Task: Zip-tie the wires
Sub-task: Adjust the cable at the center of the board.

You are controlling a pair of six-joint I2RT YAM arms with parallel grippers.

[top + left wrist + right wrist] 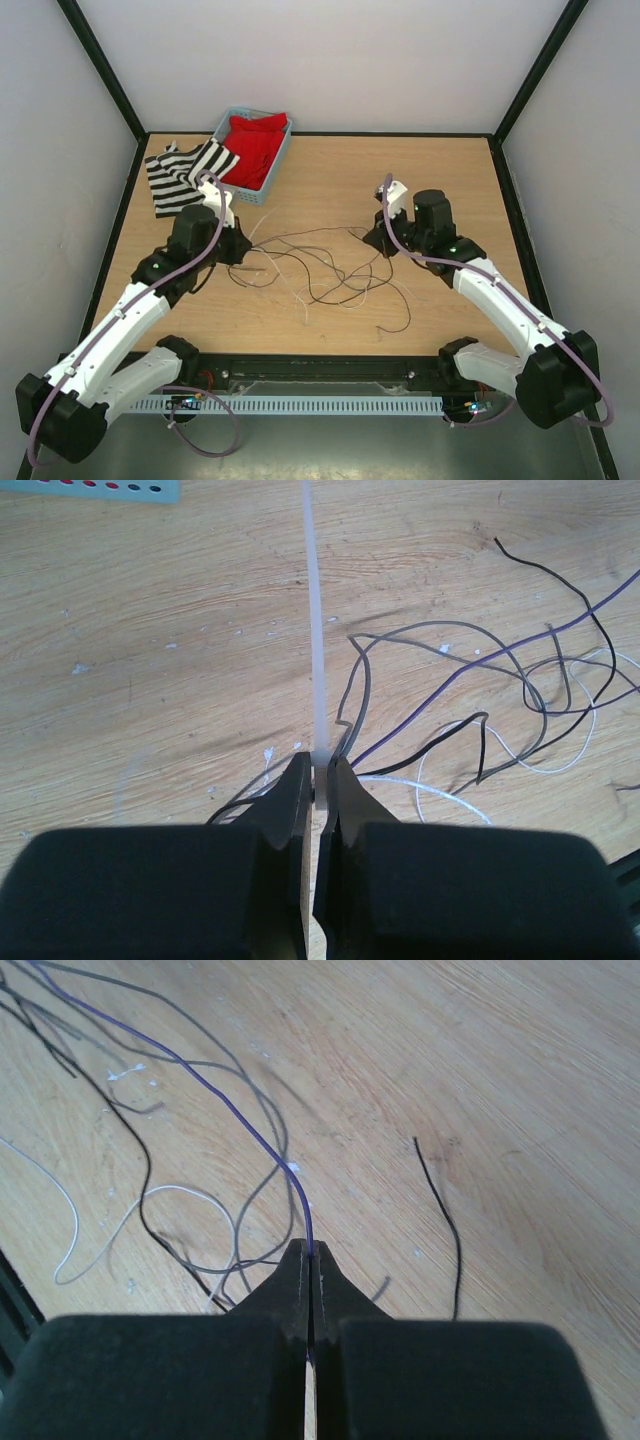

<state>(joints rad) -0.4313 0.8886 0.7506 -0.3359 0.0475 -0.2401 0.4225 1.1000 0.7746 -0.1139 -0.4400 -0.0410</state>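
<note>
Thin wires (pixel 320 268), black, grey, white and one purple, lie in loose loops on the wooden table between the arms. My left gripper (pixel 319 764) is shut on a translucent white zip tie (pixel 315 630), which runs straight away from the jaws over the table; wires (pixel 480 695) curl to its right. It sits at the left end of the wires in the top view (pixel 232 246). My right gripper (pixel 311 1250) is shut on the purple wire (pixel 215 1090), which arcs away up-left. It sits at the right end of the wires in the top view (pixel 377 240).
A blue basket (pixel 277 160) with red cloth (pixel 256 145) stands at the back left, with a black-and-white striped cloth (pixel 185 175) beside it. Its edge shows in the left wrist view (pixel 100 490). A loose black wire end (pixel 440 1220) lies right of the right gripper. White walls enclose the table.
</note>
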